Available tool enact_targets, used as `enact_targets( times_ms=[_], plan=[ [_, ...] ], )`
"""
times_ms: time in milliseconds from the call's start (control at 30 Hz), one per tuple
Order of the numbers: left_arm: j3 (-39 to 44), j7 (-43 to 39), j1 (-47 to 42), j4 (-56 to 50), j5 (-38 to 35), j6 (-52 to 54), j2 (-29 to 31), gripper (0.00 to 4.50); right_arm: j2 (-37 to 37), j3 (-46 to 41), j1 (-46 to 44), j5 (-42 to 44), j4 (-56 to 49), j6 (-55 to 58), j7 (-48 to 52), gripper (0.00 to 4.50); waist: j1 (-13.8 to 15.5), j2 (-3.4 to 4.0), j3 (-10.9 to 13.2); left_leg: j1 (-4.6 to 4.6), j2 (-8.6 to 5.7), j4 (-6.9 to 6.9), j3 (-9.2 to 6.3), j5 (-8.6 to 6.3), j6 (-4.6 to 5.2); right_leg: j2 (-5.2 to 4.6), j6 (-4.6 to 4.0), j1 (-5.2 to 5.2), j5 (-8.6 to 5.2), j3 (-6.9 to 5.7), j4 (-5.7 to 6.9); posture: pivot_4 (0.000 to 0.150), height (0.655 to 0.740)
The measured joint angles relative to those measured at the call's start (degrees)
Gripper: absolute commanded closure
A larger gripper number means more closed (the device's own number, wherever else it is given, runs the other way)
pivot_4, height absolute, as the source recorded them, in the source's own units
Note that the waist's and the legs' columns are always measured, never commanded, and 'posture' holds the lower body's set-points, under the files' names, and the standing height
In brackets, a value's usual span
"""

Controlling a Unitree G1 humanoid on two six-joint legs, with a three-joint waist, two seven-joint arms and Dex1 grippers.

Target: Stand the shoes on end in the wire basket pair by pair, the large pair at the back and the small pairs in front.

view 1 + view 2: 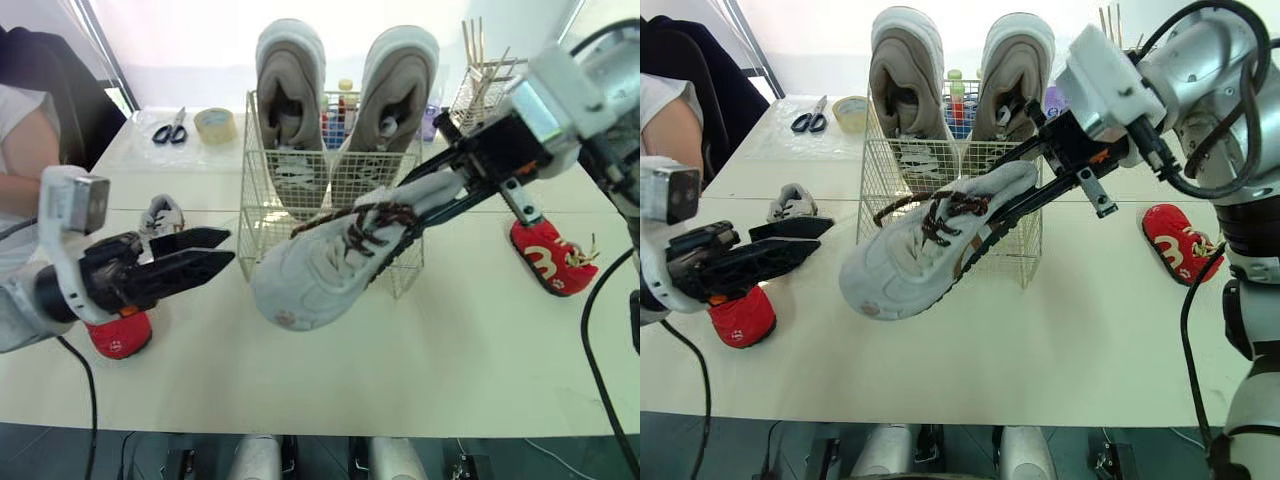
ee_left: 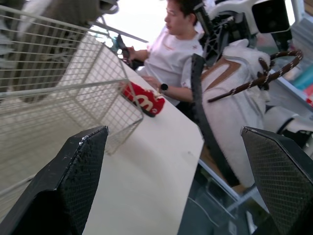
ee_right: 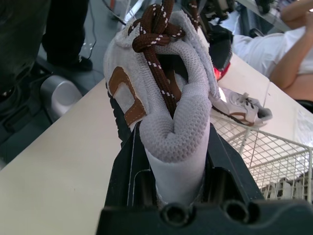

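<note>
Your right gripper (image 3: 173, 142) is clamped on the heel collar of the pale grey mesh sneaker with tan side patches and brown laces (image 1: 330, 265), one finger on each side of the padded rim. The shoe hangs in front of the white wire basket (image 1: 262, 205) with its toe low and angled toward your left. You cannot tell from here whether the toe touches the table. The large pair of grey trainers (image 1: 290, 90) already stands on end at the back of the basket.

Your left gripper (image 1: 225, 247) hovers with its fingers spread and nothing between them. It is near the small white shoe (image 1: 163, 213) and a small red shoe (image 1: 118, 335) on your left.

Expect the sneaker to be light but long, so gripped at the heel it will likely sag and swing at the toe. The collar is soft padding and visibly squashes under the clamp, so it could creep out if you jerk. The heel counter just below the rim looks firmer and is probably the better hold. The bowed laces hang loose and could catch on the wire.

There is little writing to read. The other small red shoe (image 1: 545, 258), on your right, carries a white mark shaped like a lower-case m. The left red one has a small round white mark, too small to read. The sneaker's toe has a small reddish spot with no legible lettering.
</note>
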Motion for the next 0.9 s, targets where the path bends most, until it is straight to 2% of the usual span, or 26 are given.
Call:
enact_targets(
  times_ms=[367, 467, 567, 700, 767, 833, 900],
  plan=[
    [-15.21, -0.86, -10.16, -0.5, 0.12, 2.0, -6.84, 0.0, 1.33, 4.4, -0.73, -1.84, 1.65, -5.74, 0.0, 3.86, 0.06, -0.06, 0.03, 0.0, 0.02, 0.03, -0.02, 0.03, 0.0, 0.13, 0.19, 0.02, 0.11, 0.0, 0.04, 0.15, 0.7352],
    [-17.13, -3.69, -9.77, -2.26, 3.54, 4.1, -6.75, 0.0, 1.35, 4.5, -0.73, -2.13, 1.77, -5.69, 0.0, 3.86, 0.0, -0.06, 0.03, 0.0, 0.02, 0.03, -0.02, 0.04, -0.01, 0.21, 0.19, 0.01, 0.11, -0.04, 0.06, 0.15, 0.7352],
    [-17.8, -5.7, -9.4, -2.36, 6.19, 4.93, -6.8, 0.83, 1.35, 4.49, -0.73, -2.47, 1.74, -5.55, 0.0, 3.88, 0.08, -0.06, 0.03, 0.01, 0.02, 0.04, -0.04, 0.06, -0.03, 0.21, 0.19, 0.02, 0.11, -0.05, 0.07, 0.15, 0.7352],
    [-17.86, -6.86, -9.58, -1.26, 7.66, 4.88, -8.61, 2.84, 1.46, 4.4, -0.73, -3.03, 1.75, -4.98, 0.0, 3.88, 0.1, -0.06, 0.03, 0.01, 0.02, 0.05, -0.05, 0.06, -0.03, 0.18, 0.19, 0.03, 0.11, -0.05, 0.06, 0.15, 0.7352],
    [-17.9, -6.67, -9.61, -0.4, 7.93, 4.89, -9.46, 3.7, 1.52, 3.95, -0.73, -3.02, 1.5, -4.46, -0.12, 3.88, 0.15, -0.06, 0.03, 0.01, 0.02, 0.05, -0.06, 0.06, -0.03, 0.15, 0.19, 0.04, 0.11, -0.05, 0.06, 0.15, 0.7352],
    [-17.92, -6.67, -9.59, -0.23, 8.25, 4.93, -9.87, 4.16, 1.38, 3.76, -0.73, -3.06, 1.0, -4.08, -0.29, 3.88, 0.14, -0.07, 0.03, 0.01, 0.03, 0.05, -0.06, 0.06, -0.03, 0.15, 0.19, 0.04, 0.11, -0.05, 0.06, 0.15, 0.7352],
    [-17.91, -6.63, -9.51, -0.3, 8.46, 4.92, -10.18, 4.16, 1.36, 3.51, -0.72, -3.22, 0.81, -3.47, -0.26, 3.88, 0.13, -0.07, 0.03, 0.01, 0.03, 0.05, -0.07, 0.06, -0.03, 0.15, 0.19, 0.04, 0.11, -0.05, 0.06, 0.15, 0.7352]
  ],
)
